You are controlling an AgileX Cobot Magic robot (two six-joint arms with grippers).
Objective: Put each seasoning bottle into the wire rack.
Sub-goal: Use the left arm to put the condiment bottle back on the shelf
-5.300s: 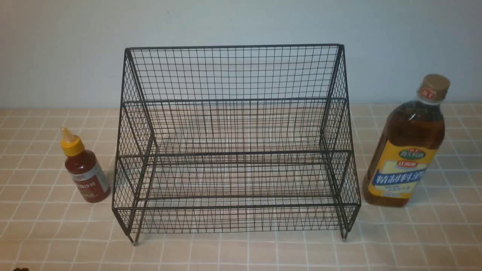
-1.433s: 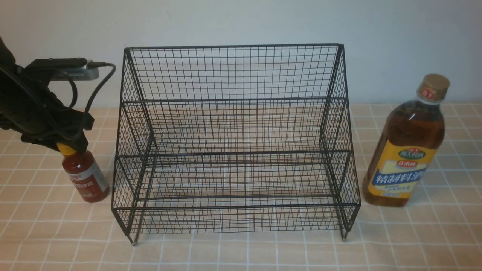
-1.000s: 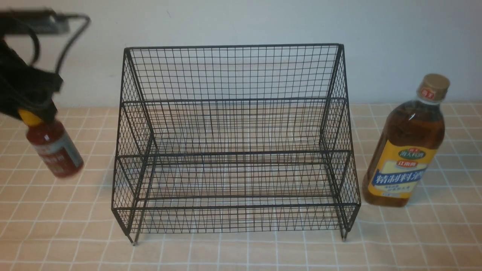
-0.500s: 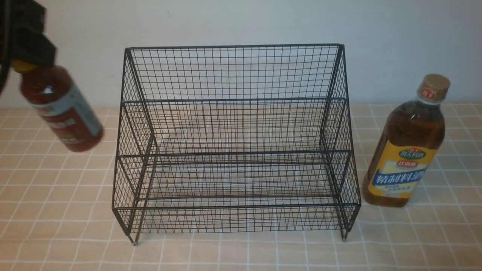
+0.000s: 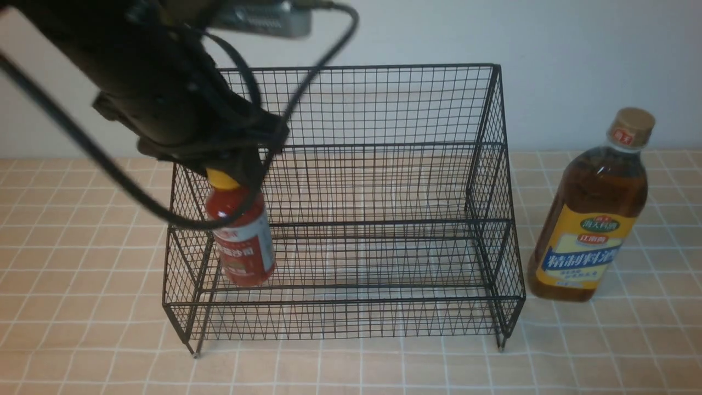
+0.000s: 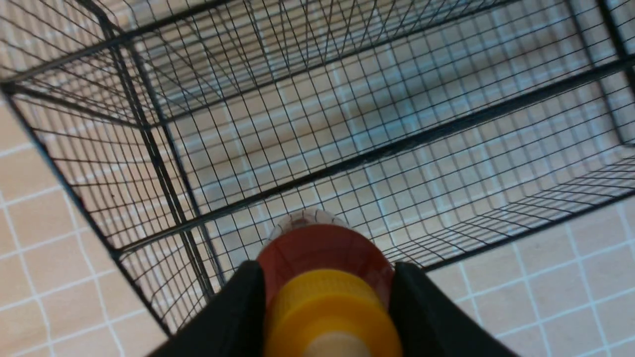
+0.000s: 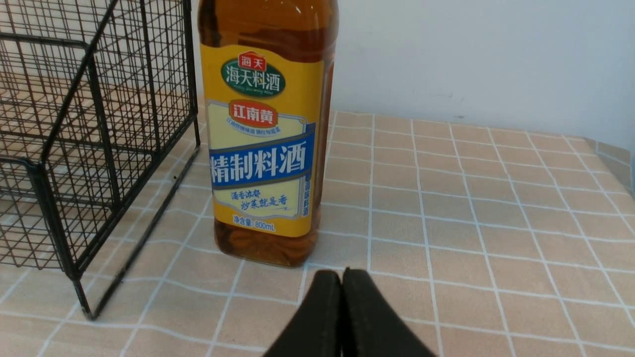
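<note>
Clearly the left gripper (image 5: 233, 173) clamps the red sauce bottle (image 5: 242, 244) at the left end of the wire rack (image 5: 384, 109), maybe touching it. The right gripper (image 7: 342, 285) is pinched closed, empty.

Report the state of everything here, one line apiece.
Dark wire-mesh rack: standing on its feet.
Small red-sauce squeeze bottle with yellow cap: held by cap at rack's left end.
Tall amber-liquid bottle with tan cap: upright on table, untouched.
Left gripper: shut on red bottle's cap.
Right gripper: shut, empty.
</note>
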